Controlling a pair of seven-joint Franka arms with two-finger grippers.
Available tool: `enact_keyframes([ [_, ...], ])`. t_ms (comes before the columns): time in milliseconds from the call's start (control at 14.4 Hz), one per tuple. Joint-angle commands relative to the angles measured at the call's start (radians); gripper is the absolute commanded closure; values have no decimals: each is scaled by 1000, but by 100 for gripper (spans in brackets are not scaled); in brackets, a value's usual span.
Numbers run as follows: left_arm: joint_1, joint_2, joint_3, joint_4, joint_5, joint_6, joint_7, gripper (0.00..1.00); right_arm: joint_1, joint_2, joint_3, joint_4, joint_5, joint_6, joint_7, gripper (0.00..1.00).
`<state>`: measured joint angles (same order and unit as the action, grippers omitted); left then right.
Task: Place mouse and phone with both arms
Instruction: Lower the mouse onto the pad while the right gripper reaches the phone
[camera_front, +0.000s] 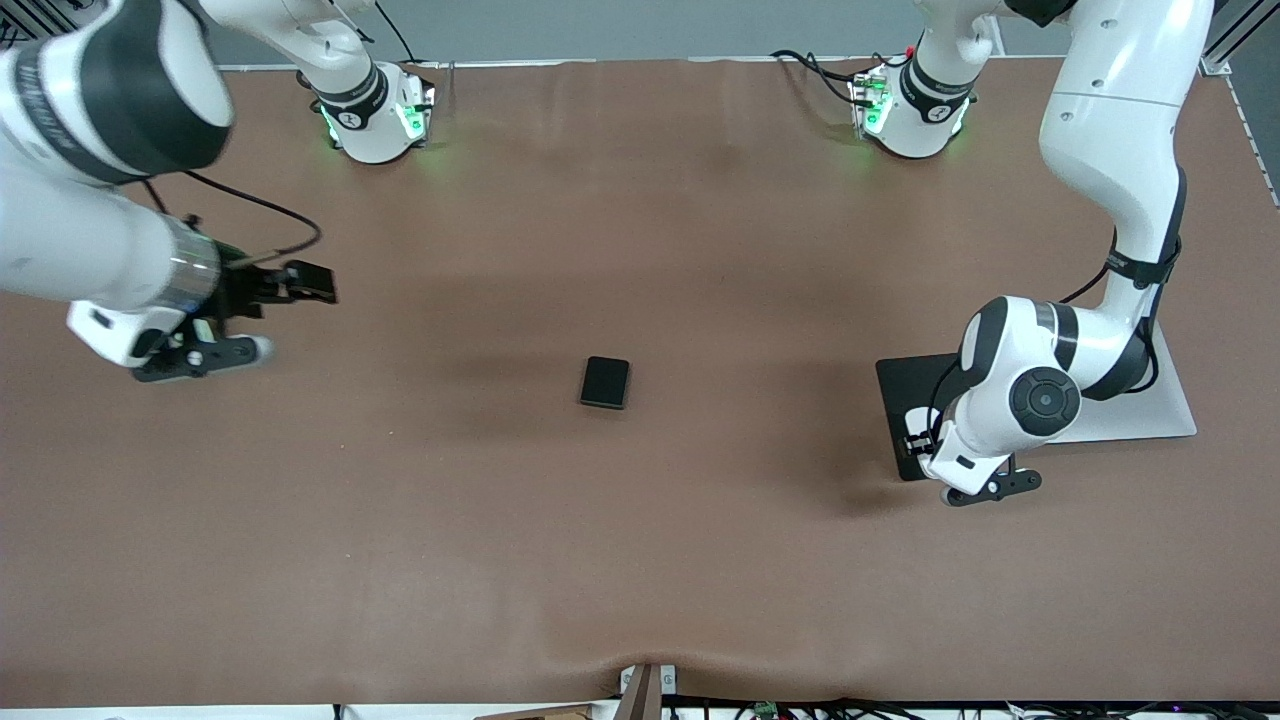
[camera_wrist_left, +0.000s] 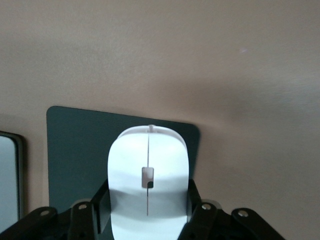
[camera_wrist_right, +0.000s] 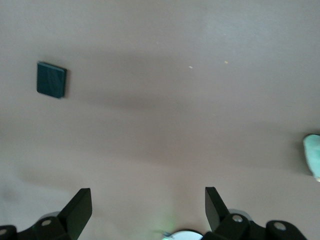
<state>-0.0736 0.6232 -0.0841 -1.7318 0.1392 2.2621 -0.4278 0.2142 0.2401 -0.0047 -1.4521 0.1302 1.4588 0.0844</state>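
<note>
The white mouse (camera_wrist_left: 148, 185) sits between the fingers of my left gripper (camera_wrist_left: 147, 202), which press on both its sides, over the black mouse pad (camera_wrist_left: 75, 150). In the front view the left arm's wrist (camera_front: 1010, 390) hangs low over the mouse pad (camera_front: 905, 385) and partly hides the mouse and the fingers. The black phone (camera_front: 605, 382) lies flat on the brown table in the middle, and it also shows in the right wrist view (camera_wrist_right: 51, 79). My right gripper (camera_front: 318, 285) is open and empty above the table toward the right arm's end, well away from the phone; it also shows in the right wrist view (camera_wrist_right: 147, 200).
A light grey plate (camera_front: 1170, 410) lies beside the mouse pad under the left arm, and its edge shows in the left wrist view (camera_wrist_left: 7, 180). The green-lit arm bases (camera_front: 375, 115) (camera_front: 905, 105) stand along the table's edge farthest from the front camera.
</note>
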Motion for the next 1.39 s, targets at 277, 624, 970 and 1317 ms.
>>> enact_keyframes([
  [277, 43, -31, -11, -110, 22, 54, 72, 100, 158, 103, -8, 13, 23, 141, 231, 0],
  [624, 52, -23, -13, -114, 20, 59, 81, 50, 232, 172, -8, 10, 65, 239, 293, 0],
  [970, 52, -120, -16, -85, 14, 45, 70, 0, 284, 248, -8, 10, 65, 320, 297, 0],
  [1317, 63, -253, -16, 113, 5, -209, 80, 0, 349, 350, -8, 9, 78, 449, 371, 0],
])
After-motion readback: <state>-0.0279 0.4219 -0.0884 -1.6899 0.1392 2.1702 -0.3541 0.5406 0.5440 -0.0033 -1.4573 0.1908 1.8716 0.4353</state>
